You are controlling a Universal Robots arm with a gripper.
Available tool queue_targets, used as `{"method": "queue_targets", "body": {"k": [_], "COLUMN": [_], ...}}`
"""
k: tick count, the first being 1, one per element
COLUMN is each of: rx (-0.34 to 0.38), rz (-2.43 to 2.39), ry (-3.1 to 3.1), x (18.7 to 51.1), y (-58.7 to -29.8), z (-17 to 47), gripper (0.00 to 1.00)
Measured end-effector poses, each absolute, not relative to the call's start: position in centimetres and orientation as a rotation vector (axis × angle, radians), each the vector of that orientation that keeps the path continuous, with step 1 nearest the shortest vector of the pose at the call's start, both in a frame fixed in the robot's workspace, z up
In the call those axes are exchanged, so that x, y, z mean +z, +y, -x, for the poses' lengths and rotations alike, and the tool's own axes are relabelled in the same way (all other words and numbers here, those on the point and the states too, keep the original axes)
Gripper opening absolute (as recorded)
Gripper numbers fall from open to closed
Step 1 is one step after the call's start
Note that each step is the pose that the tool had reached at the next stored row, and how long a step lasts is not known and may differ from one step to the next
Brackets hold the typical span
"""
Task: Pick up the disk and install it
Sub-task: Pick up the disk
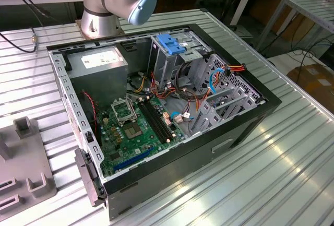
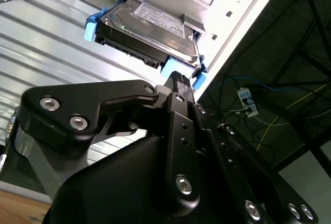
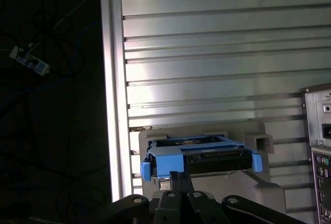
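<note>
The disk (image 2: 150,27) is a silver hard drive with a white label in a blue plastic bracket. It rests in a pale grey holder (image 3: 269,182) on the ribbed metal table, near the table's edge. In both wrist views my gripper (image 2: 178,79) points at the bracket's near blue end (image 3: 168,166). Its black fingers (image 3: 181,180) are pressed together with nothing between them, and the tips are just short of the bracket. In the exterior view the open computer case (image 1: 245,127) lies on the table, with the arm's base (image 1: 104,7) behind it.
Inside the case are a green motherboard (image 1: 135,129), a grey power supply (image 1: 99,61) and a metal drive cage with a blue latch (image 1: 172,43). A grey fixture (image 1: 26,158) stands at the exterior view's left. The table's edge (image 3: 111,105) drops to a dark floor with cables.
</note>
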State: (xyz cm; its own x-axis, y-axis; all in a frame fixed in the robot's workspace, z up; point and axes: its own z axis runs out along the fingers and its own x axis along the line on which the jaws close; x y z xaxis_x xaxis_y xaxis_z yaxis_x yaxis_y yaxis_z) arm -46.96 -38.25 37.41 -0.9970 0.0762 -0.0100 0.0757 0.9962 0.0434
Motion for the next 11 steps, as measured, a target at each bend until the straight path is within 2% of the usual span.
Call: {"method": "queue_targets", "body": {"k": [11], "rx": [0.068], "rz": [0.047], "ry": [3.131], "x": [37.41], "y": [-38.25], "z": [46.96], "gripper": [0.1]}}
